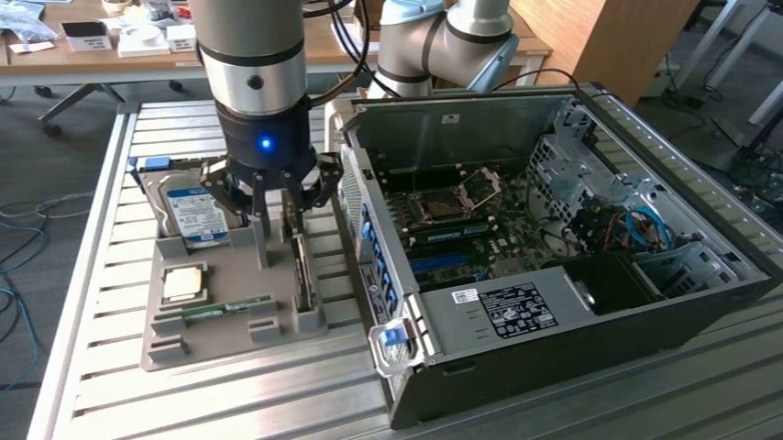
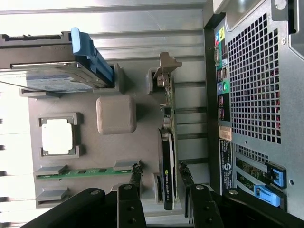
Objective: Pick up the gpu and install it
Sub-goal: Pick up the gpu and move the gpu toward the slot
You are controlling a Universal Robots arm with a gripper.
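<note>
**Fingers [image 2: 136, 176] spread wide, one on each side of the gpu [image 2: 167, 156] in its holder**

The two black fingers of the gripper [image 2: 159, 171] stand apart and grasp nothing. In the wrist view one fingertip lies on either side of the gpu, a thin flat expansion card with a black face, a green circuit board and a silver metal end bracket. The tip on the computer's side is just beside the card and the other is a little further off. No contact can be made out.

The gpu [image 1: 301, 270] stands on its long edge in a slot of the grey moulded parts tray [image 1: 165, 346], along the side of the tray nearest the computer. Its silver bracket is at the end away from the gripper in the wrist view.

In the exterior view the gripper [image 1: 279, 215] hangs from the arm over the tray, at the card's end.

The tray [image 2: 95, 147] also carries:
- a silver hard drive with a blue label [image 1: 196, 215], propped on a slant at one end [image 2: 52, 80];
- a square silver processor [image 1: 183, 282] in its own pocket [image 2: 57, 137];
- a narrow green memory stick [image 1: 218, 310] standing on its long edge.

The tray rests on a slatted aluminium table [image 1: 110, 229]. Beside it, on the exterior view's right, lies the black computer case [image 1: 526, 367] with its side open and the motherboard [image 1: 478, 220] exposed. Its perforated back panel [image 2: 251, 80] faces the tray.
</note>
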